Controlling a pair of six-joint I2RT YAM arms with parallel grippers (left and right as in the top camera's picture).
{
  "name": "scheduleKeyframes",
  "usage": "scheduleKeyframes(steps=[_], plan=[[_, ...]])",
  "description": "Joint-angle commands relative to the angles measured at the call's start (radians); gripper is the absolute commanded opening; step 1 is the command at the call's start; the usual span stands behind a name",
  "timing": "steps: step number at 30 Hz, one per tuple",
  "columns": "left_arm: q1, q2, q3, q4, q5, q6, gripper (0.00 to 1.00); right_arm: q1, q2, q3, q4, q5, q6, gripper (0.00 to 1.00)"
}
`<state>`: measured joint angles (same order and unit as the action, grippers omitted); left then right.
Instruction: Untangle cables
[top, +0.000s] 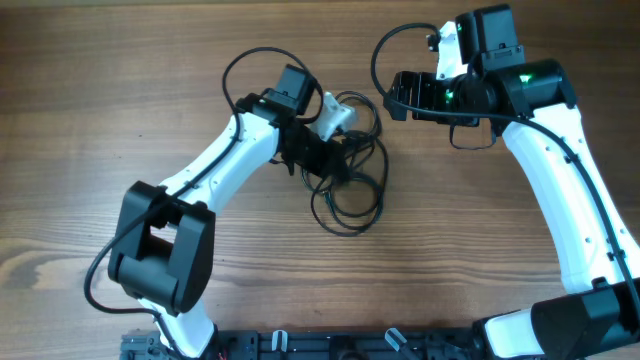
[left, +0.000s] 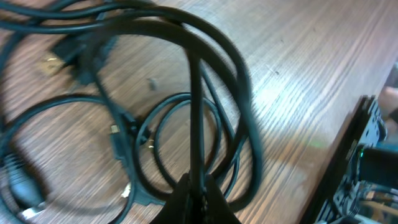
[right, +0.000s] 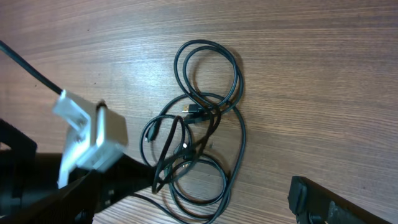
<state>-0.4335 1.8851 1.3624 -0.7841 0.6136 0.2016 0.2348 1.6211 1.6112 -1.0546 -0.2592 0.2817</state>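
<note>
Cables (right: 196, 114) lie tangled, one strand pinched in the closed left jaws; right jaws gape, well clear of them.

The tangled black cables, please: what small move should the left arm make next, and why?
Probably lift the left gripper slightly, drawing its strand up. It is shut on one strand of the thin black looped cables, while the right gripper stands open, clear of the pile, so a gentle pull should show where loops cross.
</note>
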Motion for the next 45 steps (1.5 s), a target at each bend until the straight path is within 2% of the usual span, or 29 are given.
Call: scheduleKeyframes(steps=[1, 4, 7, 9, 14, 18, 22, 25, 27, 33, 37, 39, 41, 45], plan=[[0.039, -0.055, 0.066, -0.018, -0.003, -0.107, 0.04, 0.004, 0.010, 0.003, 0.016, -0.061, -0.029, 0.99], [0.039, -0.138, 0.102, -0.023, 0.052, -0.130, 0.04, 0.016, 0.010, 0.003, 0.038, -0.103, -0.046, 1.00], [0.048, -0.277, 0.117, 0.004, 0.051, -0.280, 0.04, 0.047, 0.010, -0.002, 0.057, -0.106, -0.042, 1.00], [0.058, -0.343, 0.117, 0.013, 0.051, -0.338, 0.04, 0.060, 0.014, -0.003, 0.067, -0.111, -0.017, 0.98], [0.083, -0.450, 0.117, 0.016, 0.047, -0.401, 0.04, 0.094, 0.057, -0.003, 0.103, -0.140, 0.036, 0.84], [0.101, -0.452, 0.117, 0.010, -0.051, -0.489, 0.04, 0.112, 0.098, -0.003, 0.108, -0.148, 0.032, 0.75], [0.128, -0.453, 0.117, 0.040, -0.048, -0.552, 0.04, 0.119, 0.140, -0.003, 0.112, -0.146, 0.031, 0.64], [0.143, -0.460, 0.117, 0.088, 0.034, -0.558, 0.04, 0.119, 0.168, -0.003, 0.129, -0.143, 0.030, 0.62], [0.166, -0.480, 0.117, 0.151, 0.150, -0.582, 0.04, 0.119, 0.195, -0.003, 0.146, -0.134, 0.032, 0.62], [0.253, -0.555, 0.117, 0.351, 0.322, -0.875, 0.04, 0.119, 0.282, -0.003, 0.188, -0.143, 0.036, 0.61], [0.282, -0.586, 0.117, 0.548, 0.370, -1.126, 0.04, 0.118, 0.313, -0.003, 0.206, -0.138, 0.036, 0.64], [0.288, -0.597, 0.117, 0.703, 0.370, -1.246, 0.04, 0.115, 0.313, -0.003, 0.227, -0.143, 0.034, 0.77], [0.288, -0.597, 0.117, 0.769, 0.370, -1.266, 0.04, 0.111, 0.312, -0.003, 0.251, -0.173, 0.027, 0.85], [0.288, -0.595, 0.117, 0.772, 0.331, -1.291, 0.04, 0.084, 0.308, -0.001, 0.297, -0.420, -0.112, 1.00]])
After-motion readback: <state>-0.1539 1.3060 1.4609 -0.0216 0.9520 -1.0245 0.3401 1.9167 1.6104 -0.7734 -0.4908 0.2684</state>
